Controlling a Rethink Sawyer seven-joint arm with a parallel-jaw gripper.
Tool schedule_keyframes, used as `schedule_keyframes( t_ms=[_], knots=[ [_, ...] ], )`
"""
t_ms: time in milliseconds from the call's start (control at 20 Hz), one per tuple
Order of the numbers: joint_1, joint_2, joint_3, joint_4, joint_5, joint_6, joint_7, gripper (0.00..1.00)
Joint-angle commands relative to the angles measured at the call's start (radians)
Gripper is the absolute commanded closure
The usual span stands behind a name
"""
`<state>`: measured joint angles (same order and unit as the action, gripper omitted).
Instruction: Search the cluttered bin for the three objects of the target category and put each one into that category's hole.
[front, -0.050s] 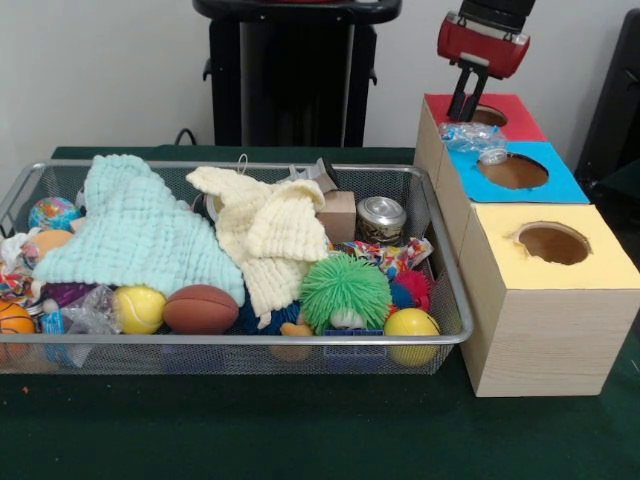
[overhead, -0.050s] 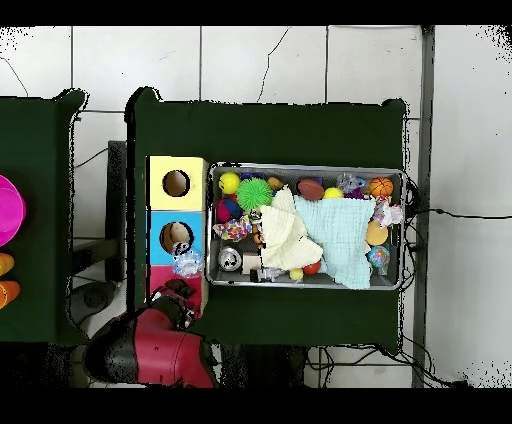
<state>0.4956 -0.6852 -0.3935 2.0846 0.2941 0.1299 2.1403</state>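
A wire bin (front, -0.050s: 250, 339) (overhead, -0.050s: 404, 230) holds a heap of mixed items: a mint cloth (front, -0.050s: 140, 230) (overhead, -0.050s: 340, 235), a cream cloth (front, -0.050s: 270, 235) (overhead, -0.050s: 283, 238), a green spiky ball (front, -0.050s: 345, 287) (overhead, -0.050s: 254, 192), a brown football (front, -0.050s: 200, 309), yellow balls (front, -0.050s: 139, 309), a tin can (front, -0.050s: 381, 218) (overhead, -0.050s: 230, 260) and a wooden block (front, -0.050s: 337, 215). Beside it stand three boxes with holes, topped red (front, -0.050s: 520, 115), blue (front, -0.050s: 555, 185) (overhead, -0.050s: 155, 237) and yellow (front, -0.050s: 600, 265) (overhead, -0.050s: 176, 165). My gripper (front, -0.050s: 464, 108) (overhead, -0.050s: 178, 293) hangs over the red box beside its hole. A crumpled clear plastic piece (front, -0.050s: 470, 137) (overhead, -0.050s: 187, 263) lies on the box tops at the red-blue border, just below the gripper.
The boxes stand in a row against the bin's side on the green table cover (front, -0.050s: 300, 430). A basketball (front, -0.050s: 14, 320) (overhead, -0.050s: 381, 186) and small toys fill the bin's far end. In the overhead view a pink dish (overhead, -0.050s: 8, 210) sits on a separate table.
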Motion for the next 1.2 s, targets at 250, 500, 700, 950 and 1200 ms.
schedule_keyframes(
  t_ms=[250, 500, 700, 950, 1200],
  knots=[
    [0.029, 0.093, 0.006, -0.111, 0.059, 0.075, 0.195, 1.00],
    [0.049, 0.116, -0.018, -0.139, 0.076, 0.092, 0.206, 1.00],
    [0.047, 0.139, -0.014, -0.154, 0.088, 0.079, 0.205, 1.00],
    [0.049, 0.159, -0.017, -0.175, 0.100, 0.079, 0.204, 1.00],
    [0.054, 0.171, -0.025, -0.196, 0.109, 0.091, 0.210, 1.00]
  ],
)
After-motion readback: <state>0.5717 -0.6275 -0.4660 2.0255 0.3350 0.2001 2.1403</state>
